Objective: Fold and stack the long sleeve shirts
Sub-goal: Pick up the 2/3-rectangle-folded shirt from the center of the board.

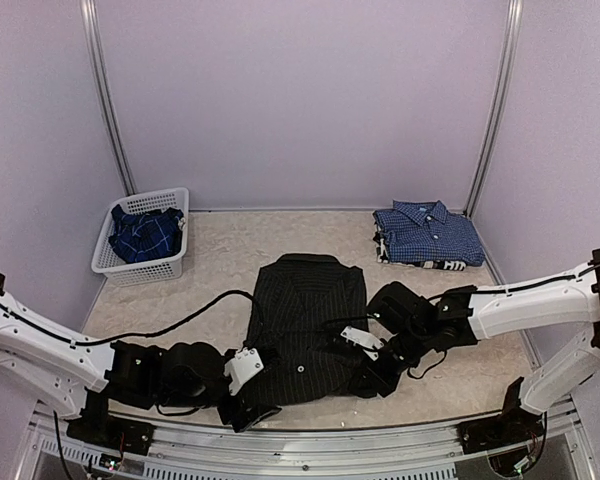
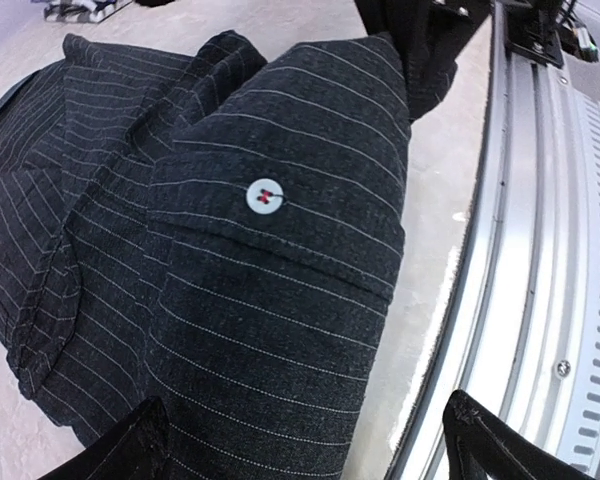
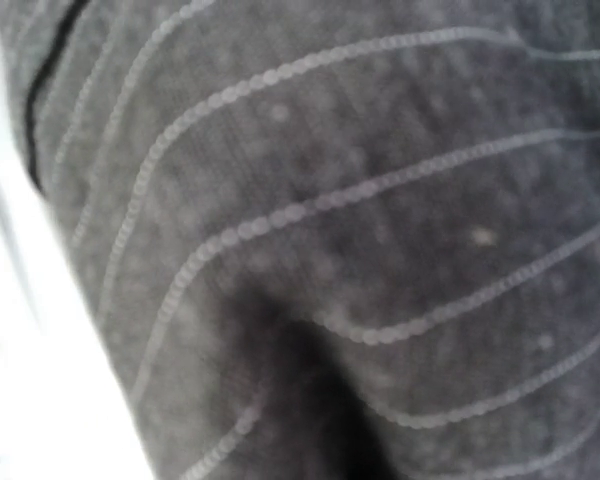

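Observation:
The black pinstriped shirt (image 1: 305,325) lies partly folded at the table's middle. My left gripper (image 1: 252,408) is at its near left corner; in the left wrist view the gripper (image 2: 305,455) is open, with its two dark fingertips (image 2: 130,450) either side of the shirt's hem (image 2: 280,330). My right gripper (image 1: 372,378) is at the shirt's near right corner. In the right wrist view blurred pinstriped cloth (image 3: 360,200) fills the frame and hides the fingers. The blue-and-white checked shirt (image 1: 427,233) lies folded at the back right. The darker blue plaid shirt (image 1: 145,232) is bunched in the basket.
The white lattice basket (image 1: 170,262) stands at the back left. A black-and-white patterned cloth (image 1: 435,264) shows under the checked shirt. The metal rail (image 2: 540,250) of the table's near edge runs just beside the shirt's hem. A black cable (image 1: 180,322) crosses the left side.

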Robot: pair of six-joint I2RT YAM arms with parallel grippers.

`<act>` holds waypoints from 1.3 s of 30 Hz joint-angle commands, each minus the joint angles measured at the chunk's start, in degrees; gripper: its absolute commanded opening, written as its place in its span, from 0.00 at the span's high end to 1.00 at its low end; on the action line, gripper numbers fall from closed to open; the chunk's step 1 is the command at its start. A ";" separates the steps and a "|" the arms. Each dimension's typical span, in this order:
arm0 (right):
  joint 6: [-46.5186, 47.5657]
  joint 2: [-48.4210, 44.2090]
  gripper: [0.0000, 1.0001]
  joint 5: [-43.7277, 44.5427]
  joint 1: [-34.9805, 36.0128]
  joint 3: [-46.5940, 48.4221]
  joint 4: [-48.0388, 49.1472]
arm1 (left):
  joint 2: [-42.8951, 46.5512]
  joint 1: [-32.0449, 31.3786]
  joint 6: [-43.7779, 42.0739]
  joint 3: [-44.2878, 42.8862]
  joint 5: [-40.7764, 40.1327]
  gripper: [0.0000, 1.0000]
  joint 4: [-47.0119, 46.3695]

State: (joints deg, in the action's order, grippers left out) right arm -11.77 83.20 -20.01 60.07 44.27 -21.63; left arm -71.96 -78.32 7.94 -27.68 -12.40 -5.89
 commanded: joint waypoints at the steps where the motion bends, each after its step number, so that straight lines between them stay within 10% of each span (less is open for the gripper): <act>1: -4.23 -3.34 1.00 -8.36 -1.91 -0.56 -4.68 | 1.06 -4.30 -6.77 -0.27 -1.72 0.10 -1.40; 39: -5.07 -10.51 1.00 -20.93 -11.91 -4.36 -10.47 | -10.89 -8.68 -16.70 -9.38 -8.52 0.37 8.28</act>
State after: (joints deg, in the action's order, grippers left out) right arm -17.58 72.53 -38.81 48.66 39.57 -31.88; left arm -82.39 -86.78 -6.76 -36.71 -18.06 3.36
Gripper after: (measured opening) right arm 0.013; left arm 0.633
